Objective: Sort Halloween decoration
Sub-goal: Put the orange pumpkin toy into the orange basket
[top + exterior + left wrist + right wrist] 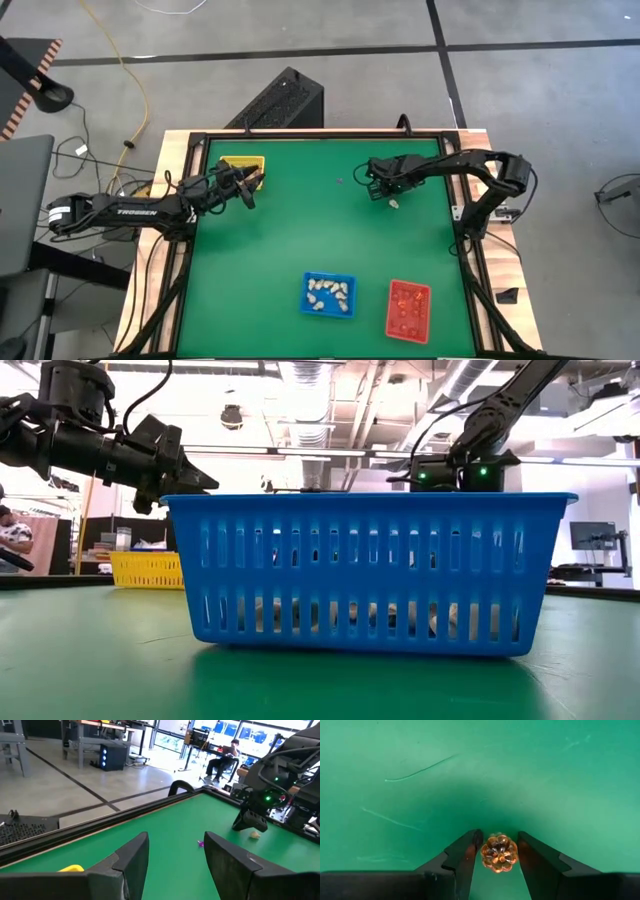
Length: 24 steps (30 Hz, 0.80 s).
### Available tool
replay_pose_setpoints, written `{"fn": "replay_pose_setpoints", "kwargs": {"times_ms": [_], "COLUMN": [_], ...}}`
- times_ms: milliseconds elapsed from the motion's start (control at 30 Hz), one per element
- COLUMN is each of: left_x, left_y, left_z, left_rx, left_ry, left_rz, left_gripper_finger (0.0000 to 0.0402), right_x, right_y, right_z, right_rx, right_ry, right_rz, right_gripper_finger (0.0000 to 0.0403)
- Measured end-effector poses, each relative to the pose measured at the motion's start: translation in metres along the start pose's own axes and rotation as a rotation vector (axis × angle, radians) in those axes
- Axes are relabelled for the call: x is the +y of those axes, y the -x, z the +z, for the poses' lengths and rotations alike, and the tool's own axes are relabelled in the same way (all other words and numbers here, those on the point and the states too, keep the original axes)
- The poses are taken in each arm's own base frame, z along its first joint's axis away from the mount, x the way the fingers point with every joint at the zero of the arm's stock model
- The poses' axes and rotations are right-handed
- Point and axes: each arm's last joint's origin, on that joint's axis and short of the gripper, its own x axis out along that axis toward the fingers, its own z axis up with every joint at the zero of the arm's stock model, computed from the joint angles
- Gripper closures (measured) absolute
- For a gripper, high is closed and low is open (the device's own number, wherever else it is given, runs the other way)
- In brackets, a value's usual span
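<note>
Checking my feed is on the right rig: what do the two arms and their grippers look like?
Both arms are dark, slim and jointed. The left arm bears white lettering along its forearm. The left gripper has two broad, dark wedge-shaped fingers; the right gripper has matching dark fingers. Green lights glow on the right arm's wrist.

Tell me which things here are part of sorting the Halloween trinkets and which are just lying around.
Part of the job:
- orange trinket between the right gripper fingers
- purple trinket loose on the mat
- cream trinkets in the blue tray
- red tray, yellow tray
- left gripper, open by the yellow tray

Just lying about:
- yellow cable on the floor
- black case behind the table
</note>
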Motion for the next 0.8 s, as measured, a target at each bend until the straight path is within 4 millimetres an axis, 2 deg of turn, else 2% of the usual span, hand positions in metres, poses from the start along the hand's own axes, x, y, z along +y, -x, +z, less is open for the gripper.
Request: {"fn": "replay_pose_setpoints", "kwargs": {"times_ms": [367,500,800], "left_x": [0.000,0.000,-0.001], "left_y": [0.000,0.000,0.000], "left_z": [0.000,0.000,0.000], "left_rx": [0.000,0.001,0.006], "left_ry": [0.004,0.004,0.007], "left_rz": [0.000,0.000,-0.024], "left_gripper_finger": [0.0223,0.0223,0.0223], "right_x": [-0.013,-0.013,-0.005], "right_y": [0.031,0.029,0.009], "right_z": [-0.002,-0.002,0.000], "right_rx": [-0.053,-0.053,-0.017], "right_ry": [-0.008,-0.005,0.026], "right_rz": [0.050,0.038,0.002], "right_gripper_finger": [0.0226,0.0226,0.0226]}}
